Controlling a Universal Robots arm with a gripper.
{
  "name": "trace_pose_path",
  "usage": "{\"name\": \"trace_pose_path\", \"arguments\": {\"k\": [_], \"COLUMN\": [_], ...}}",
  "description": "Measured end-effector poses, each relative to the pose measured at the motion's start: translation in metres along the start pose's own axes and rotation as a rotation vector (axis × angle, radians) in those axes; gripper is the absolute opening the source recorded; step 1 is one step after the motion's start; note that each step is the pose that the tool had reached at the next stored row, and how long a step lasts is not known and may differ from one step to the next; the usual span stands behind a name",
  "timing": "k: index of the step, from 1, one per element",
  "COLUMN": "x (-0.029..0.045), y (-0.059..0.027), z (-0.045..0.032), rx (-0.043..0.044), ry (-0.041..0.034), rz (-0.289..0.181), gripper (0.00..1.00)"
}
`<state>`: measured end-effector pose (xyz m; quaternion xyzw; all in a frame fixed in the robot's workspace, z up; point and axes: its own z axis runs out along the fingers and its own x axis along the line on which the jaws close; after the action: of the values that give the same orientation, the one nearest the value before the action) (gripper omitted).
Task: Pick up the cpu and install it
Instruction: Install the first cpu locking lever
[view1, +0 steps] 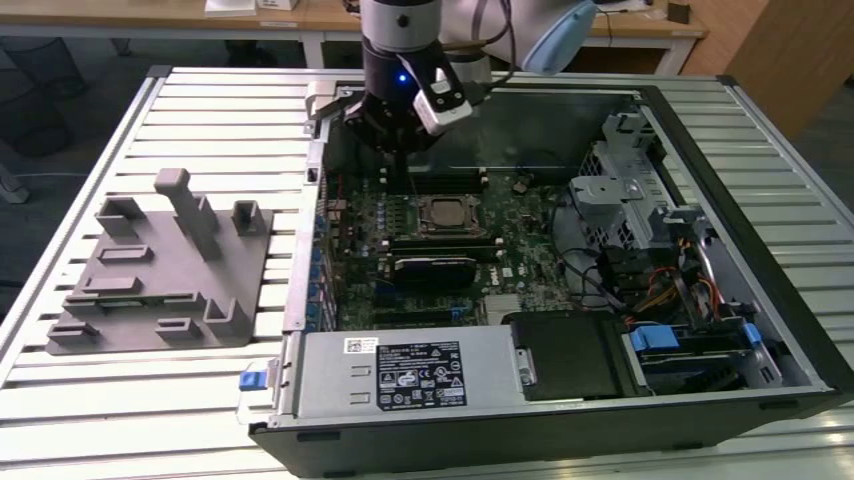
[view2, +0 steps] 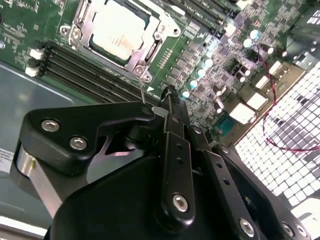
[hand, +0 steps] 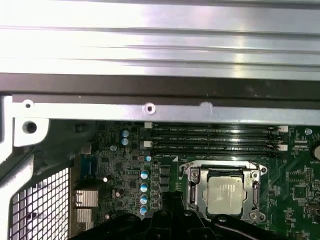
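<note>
The end effector (view2: 167, 95) was seen closed with nothing held, raised above the motherboard. The cpu (view2: 121, 31) was already seated in its socket, upper left of the second wrist view and centre of the exterior view (view1: 443, 213). White labels (view1: 418, 374) were unreadable.

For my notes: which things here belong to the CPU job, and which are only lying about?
Job:
cpu, sitting in its socket on the motherboard
pincer, above the board

Lying about:
grey fixture plate
drive cage
power supply box
</note>
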<state>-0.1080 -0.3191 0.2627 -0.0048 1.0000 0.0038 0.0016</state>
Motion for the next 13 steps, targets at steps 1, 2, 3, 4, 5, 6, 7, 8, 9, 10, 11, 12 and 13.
{"name": "trace_pose_path", "arguments": {"k": [1,2,3,4,5,6,7,8,9,10,11,12,13], "x": [0.0007,0.0013,0.0020,0.0027,0.0032,0.0036,0.0036,0.0036,0.0036,0.0035,0.0035,0.0031,0.0023], "y": [0.0015,0.0028,0.0040,0.0051,0.0059,0.0065,0.0072,0.0082,0.0097,0.0113,0.0132,0.0152,0.0163], "z": [0.0003,0.0008,0.0012,0.0018,0.0025,0.0033,0.0042,0.0049,0.0054,0.0057,0.0060,0.0062,0.0063], "rx": [0.0001,0.0000,0.0001,0.0001,-0.0001,-0.0007,-0.0013,-0.0014,-0.0015,-0.0015,-0.0015,-0.0016,-0.0016], "ry": [0.0001,0.0000,0.0001,0.0001,0.0001,0.0000,0.0000,0.0000,0.0000,0.0001,0.0000,0.0000,0.0000], "rz": [0.000,0.000,0.000,0.000,0.000,0.000,0.000,0.000,0.000,0.000,0.000,0.000,0.000], "gripper": [0.11,0.11,0.11,0.11,0.11,0.11,0.11,0.11,0.11,0.11,0.11,0.11,0.11]}}
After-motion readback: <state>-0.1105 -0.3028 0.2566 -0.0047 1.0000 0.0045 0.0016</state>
